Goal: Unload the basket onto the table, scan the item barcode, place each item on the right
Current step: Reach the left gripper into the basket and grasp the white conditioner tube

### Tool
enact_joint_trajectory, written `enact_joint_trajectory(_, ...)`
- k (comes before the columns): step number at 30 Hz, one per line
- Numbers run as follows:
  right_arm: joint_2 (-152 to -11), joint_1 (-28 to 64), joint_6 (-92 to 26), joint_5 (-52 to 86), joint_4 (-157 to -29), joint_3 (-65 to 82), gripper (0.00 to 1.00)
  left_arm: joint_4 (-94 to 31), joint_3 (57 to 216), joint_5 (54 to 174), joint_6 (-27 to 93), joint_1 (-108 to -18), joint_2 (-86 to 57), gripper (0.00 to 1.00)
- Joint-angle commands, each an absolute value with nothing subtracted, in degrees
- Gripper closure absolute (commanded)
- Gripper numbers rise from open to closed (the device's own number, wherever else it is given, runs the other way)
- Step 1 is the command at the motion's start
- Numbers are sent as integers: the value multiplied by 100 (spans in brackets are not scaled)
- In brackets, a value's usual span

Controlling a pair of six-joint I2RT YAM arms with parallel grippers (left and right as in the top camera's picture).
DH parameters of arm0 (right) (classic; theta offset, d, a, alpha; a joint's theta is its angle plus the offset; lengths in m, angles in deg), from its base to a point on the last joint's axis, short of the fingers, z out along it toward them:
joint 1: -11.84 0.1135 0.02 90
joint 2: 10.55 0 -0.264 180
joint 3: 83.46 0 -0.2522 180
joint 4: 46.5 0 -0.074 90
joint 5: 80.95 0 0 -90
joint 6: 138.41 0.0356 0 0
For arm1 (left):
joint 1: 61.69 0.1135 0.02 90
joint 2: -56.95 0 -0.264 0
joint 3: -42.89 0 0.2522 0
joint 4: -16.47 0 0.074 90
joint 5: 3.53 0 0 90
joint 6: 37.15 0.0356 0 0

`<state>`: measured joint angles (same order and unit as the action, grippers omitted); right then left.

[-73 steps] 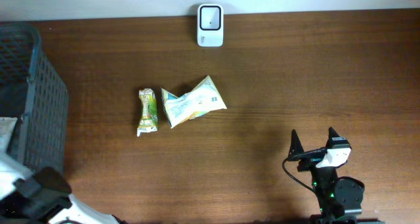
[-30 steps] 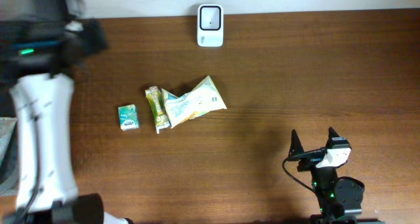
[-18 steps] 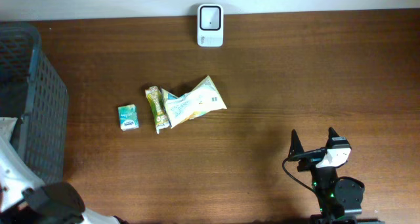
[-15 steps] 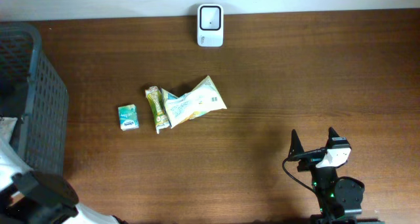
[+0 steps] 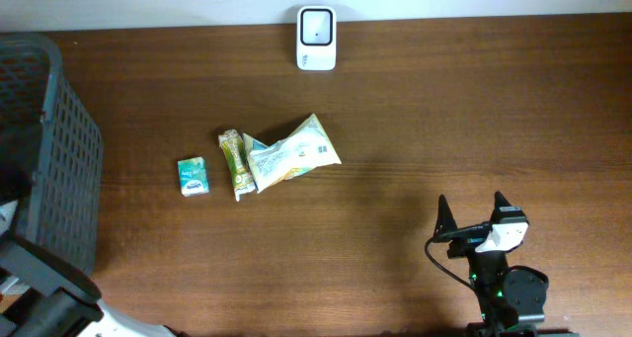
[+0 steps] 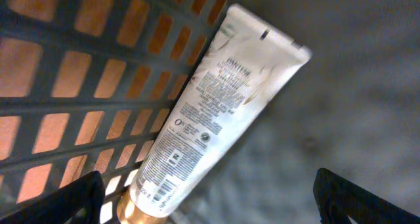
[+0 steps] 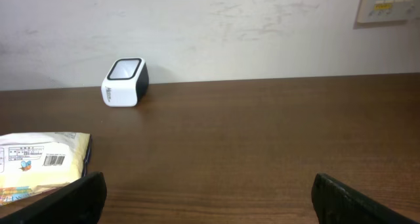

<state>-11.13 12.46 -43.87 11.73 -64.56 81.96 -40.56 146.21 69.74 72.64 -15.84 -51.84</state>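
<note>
Pantene tube (image 6: 223, 112) lies slanted against basket wall (image 6: 79, 86), centre-left of left wrist view, cap (image 6: 139, 212) downward. Likely light, squashy, glossy-slick; grip across firm shoulder near cap. Both pincers released, empty: left gripper (image 6: 210, 194), right gripper (image 7: 210, 198)

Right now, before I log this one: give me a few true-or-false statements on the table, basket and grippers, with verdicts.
1. The scanner stands at the far edge of the table. True.
2. The right gripper holds the pouch. False: it is open, empty and apart from the pouch.
3. The tube lies on the table. False: it lies in the basket.
4. The left gripper is open. True.
</note>
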Motion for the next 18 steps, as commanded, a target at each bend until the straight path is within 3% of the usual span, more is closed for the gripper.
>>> enact_joint_trajectory(1,-1076,1262,-4370,1203,-6456,8246,1,-4078,14540,7020,7701,-1337,-5484,3)
enact_joint_trajectory(6,-1076,1262,-4370,1203,-6456,8246,1,-4340,14534,7020,8005,-1261,-6080,16)
enact_joint_trajectory(18,-1076,1262,-4370,1203,-6456,8246,1,-3755,14521,5800,8082,-1348,-6423,16)
